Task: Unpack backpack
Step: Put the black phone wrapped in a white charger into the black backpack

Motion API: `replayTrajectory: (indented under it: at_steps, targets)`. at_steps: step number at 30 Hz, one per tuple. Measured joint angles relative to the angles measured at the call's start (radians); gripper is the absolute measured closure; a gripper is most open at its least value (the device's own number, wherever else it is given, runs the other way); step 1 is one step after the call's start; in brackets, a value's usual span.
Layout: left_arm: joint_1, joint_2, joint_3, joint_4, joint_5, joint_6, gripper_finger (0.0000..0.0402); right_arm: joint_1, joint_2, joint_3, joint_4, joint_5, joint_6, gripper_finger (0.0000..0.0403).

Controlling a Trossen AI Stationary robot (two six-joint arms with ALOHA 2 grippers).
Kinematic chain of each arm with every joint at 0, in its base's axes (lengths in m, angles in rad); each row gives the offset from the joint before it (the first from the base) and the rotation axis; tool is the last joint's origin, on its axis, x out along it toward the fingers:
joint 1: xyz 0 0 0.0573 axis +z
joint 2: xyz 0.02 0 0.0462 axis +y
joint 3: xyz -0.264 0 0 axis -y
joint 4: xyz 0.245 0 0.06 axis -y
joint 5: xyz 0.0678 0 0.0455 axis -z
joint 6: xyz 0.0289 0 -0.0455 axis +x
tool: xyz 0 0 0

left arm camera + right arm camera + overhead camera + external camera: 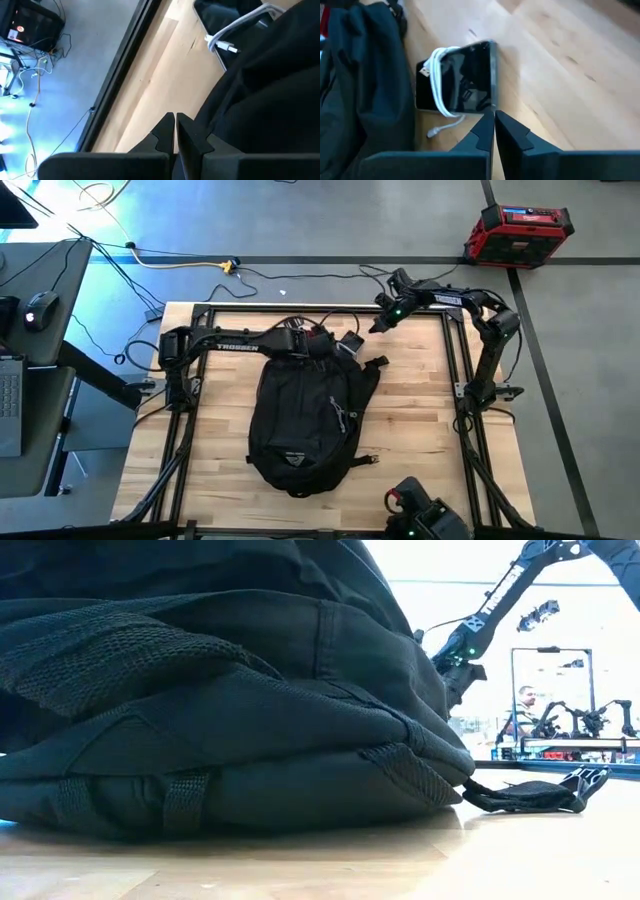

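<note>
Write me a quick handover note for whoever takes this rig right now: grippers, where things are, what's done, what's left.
Left gripper: shut, empty, at the backpack's top end.
Right gripper: shut, empty, hanging above the table's far edge.
Backpack: lying flat mid-table.
Done: a dark flat device wrapped in a white cable lies on the table beside the backpack's top.
Left: whatever remains inside; the contents can't be seen.

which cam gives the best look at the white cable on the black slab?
Right wrist view: the white cable shows whole, wrapped around the black slab beside the backpack. Left wrist view catches only one loop and plug. High view shows the slab tiny; low view hides it.
</note>
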Motion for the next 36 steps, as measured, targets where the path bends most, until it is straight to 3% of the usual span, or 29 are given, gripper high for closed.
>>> replayTrajectory:
  at_steps: [4,8,15,19,25,32,36]
  targets:
    - [0.007,0.000,-0.044,0.073,0.028,-0.027,0.0402,0.060,0.015,0.000,0.076,0.082,-0.009,0.0388]
    - [0.007,0.000,-0.068,0.166,0.137,-0.028,0.0402,0.090,0.015,0.009,0.136,0.167,0.024,0.0328]
    - [0.002,0.006,-0.076,0.220,0.165,-0.034,0.0402,0.039,0.029,0.029,0.141,0.117,0.062,0.0183]
    - [0.005,0.015,-0.076,0.213,0.214,-0.052,0.0402,0.034,0.092,0.029,0.138,0.088,0.087,0.0132]
    - [0.022,0.054,-0.099,0.222,0.254,-0.060,0.0402,0.054,0.113,0.117,0.047,0.068,0.081,0.0122]
    - [0.069,0.074,-0.214,0.242,0.277,-0.122,0.0402,0.083,0.164,0.187,-0.006,0.064,0.052,0.0122]
    - [0.106,0.092,-0.287,0.346,0.347,-0.133,0.0402,0.088,0.230,0.255,-0.090,0.050,0.046,0.0122]
